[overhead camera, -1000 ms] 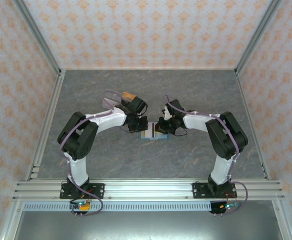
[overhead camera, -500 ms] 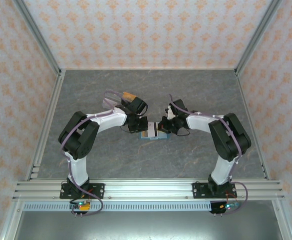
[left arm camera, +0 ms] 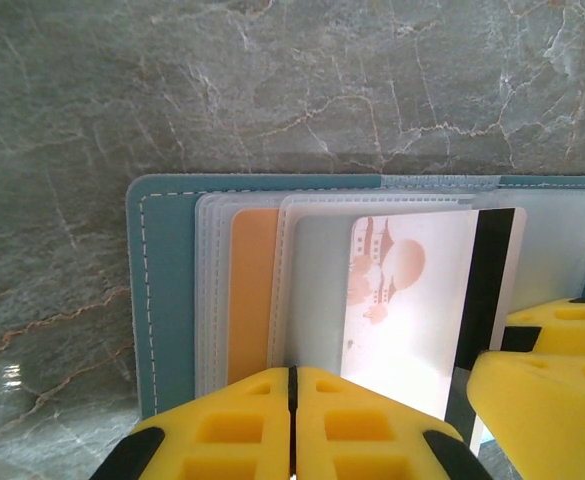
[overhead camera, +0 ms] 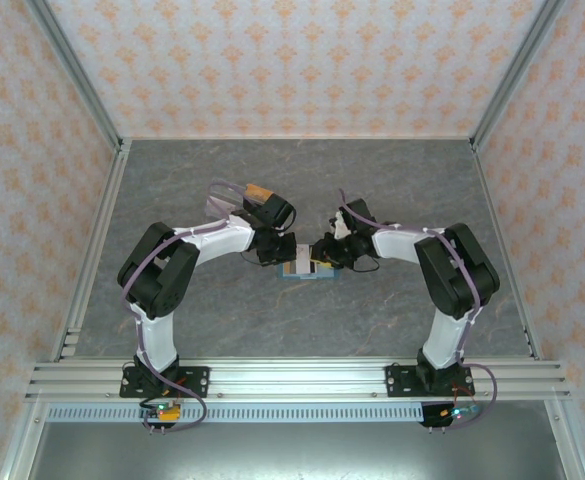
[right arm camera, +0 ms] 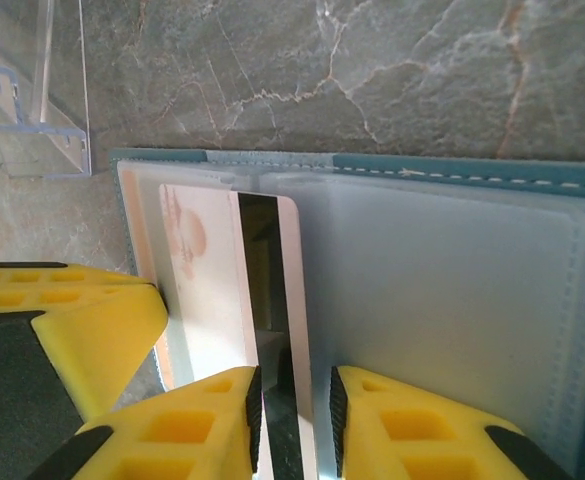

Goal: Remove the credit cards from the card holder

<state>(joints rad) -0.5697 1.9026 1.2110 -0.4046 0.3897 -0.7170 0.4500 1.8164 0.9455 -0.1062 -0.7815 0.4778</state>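
Observation:
The teal card holder lies open on the table, its teal cover and pale inner pockets facing up. My left gripper is shut with nothing in it, its tips resting on the left pockets, low over the holder. An orange card sits tucked in a pocket. A white card with a pink picture and a dark strip sticks out of its pocket. My right gripper is narrowly open, straddling that card's strip edge; its yellow fingers show beside the card.
A clear plastic tray stands on the table just beyond the holder's corner. Grey marbled tabletop surrounds the holder, with patterned walls on three sides and the two arm bases at the near rail.
The right gripper has barely moved and is still over the holder. The left arm has stayed put on the holder.

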